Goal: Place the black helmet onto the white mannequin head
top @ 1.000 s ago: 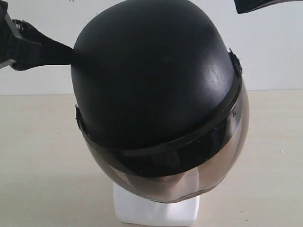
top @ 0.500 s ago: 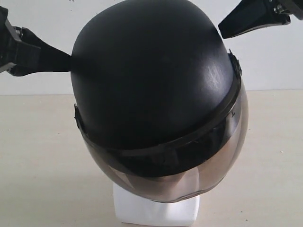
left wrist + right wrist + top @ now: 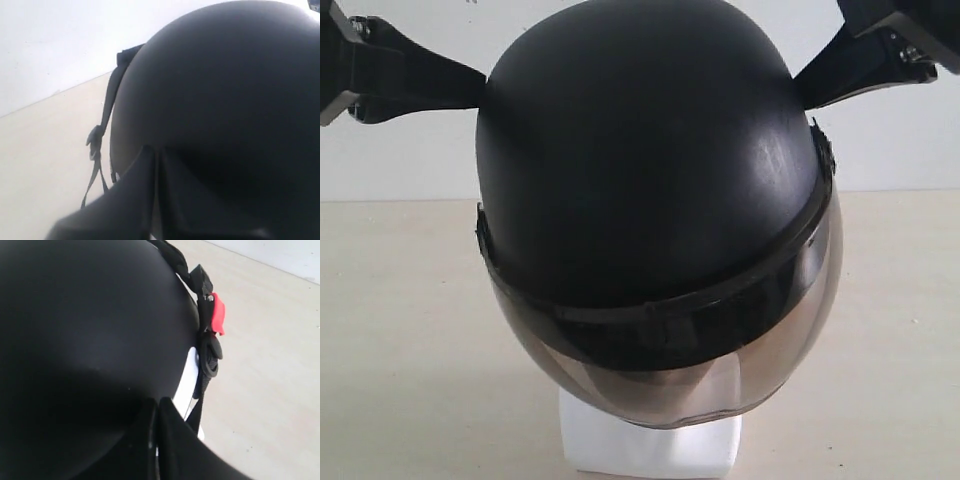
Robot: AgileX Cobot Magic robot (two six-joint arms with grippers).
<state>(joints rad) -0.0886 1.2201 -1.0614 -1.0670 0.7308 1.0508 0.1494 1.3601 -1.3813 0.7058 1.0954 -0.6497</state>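
Right claw (image 3: 802,92) now touches black helmet (image 3: 650,170).

Right gripper (image 3: 156,407) tips together against the black helmet (image 3: 75,330)

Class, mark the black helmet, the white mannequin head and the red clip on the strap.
black helmet (image 3: 650,170), exterior view, shell front.
white mannequin head (image 3: 650,452), exterior view, neck base.
red clip (image 3: 218,315), right wrist view, its middle.

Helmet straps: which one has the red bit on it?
The strap in the right wrist view: it carries a red clip near the shell's edge. The other strap, in the left wrist view, is plain dark, with no red.
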